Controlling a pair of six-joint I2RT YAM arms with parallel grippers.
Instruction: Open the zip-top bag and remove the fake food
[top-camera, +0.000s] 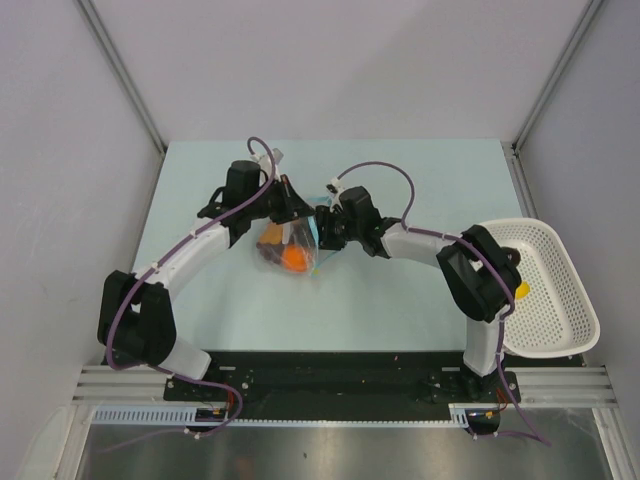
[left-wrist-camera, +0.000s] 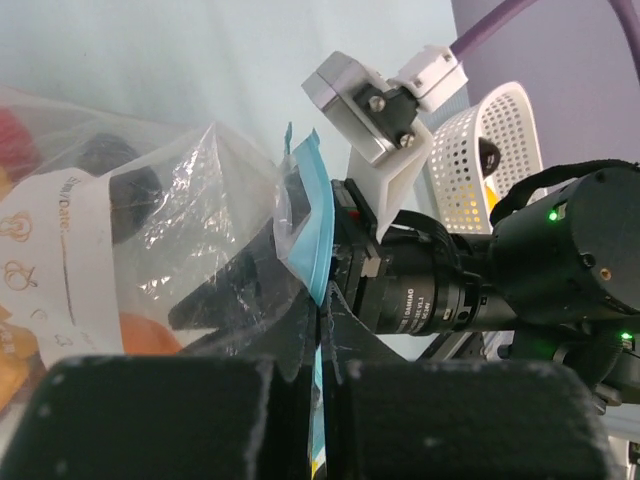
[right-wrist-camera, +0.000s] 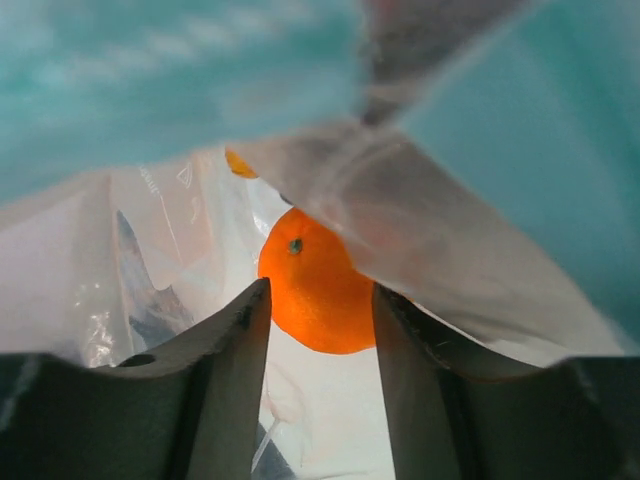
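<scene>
Meeting over the middle of the pale teal table (top-camera: 400, 300) in the top view, both arms reach for the small clear crinkly zip-top bag (top-camera: 285, 238) with the teal-blue zip strip. The left gripper (top-camera: 284, 208) is at the zip strip along its open end and the right gripper (top-camera: 322, 228) at its right edge. The fake food is inside the bag, with an orange ball (top-camera: 294, 258) plainest and dark pieces beside it. A white perforated plastic basket (top-camera: 580, 300) sits at the table's right edge, well apart, with a yellow piece (top-camera: 522, 291) in it.

From the left wrist, the left gripper (left-wrist-camera: 320, 345) is clenched on the teal zip strip (left-wrist-camera: 312, 230), which stands upright between its dark pads. The bag (left-wrist-camera: 200, 200) bulges to the left, holding dark pieces (left-wrist-camera: 105, 160), something red (left-wrist-camera: 10, 130) and the orange ball (left-wrist-camera: 150, 335). It bears a white printed label (left-wrist-camera: 60, 250); its lettering is too warped to read surely. The white basket (left-wrist-camera: 500, 150) shows behind.

From the right wrist, the right gripper (right-wrist-camera: 320, 290) has its fingers (right-wrist-camera: 225, 370) parted, clamping nothing visible. Clear film fills the view, and the orange ball (right-wrist-camera: 315, 300) lies just beyond the gap, inside the bag (right-wrist-camera: 450, 270).
</scene>
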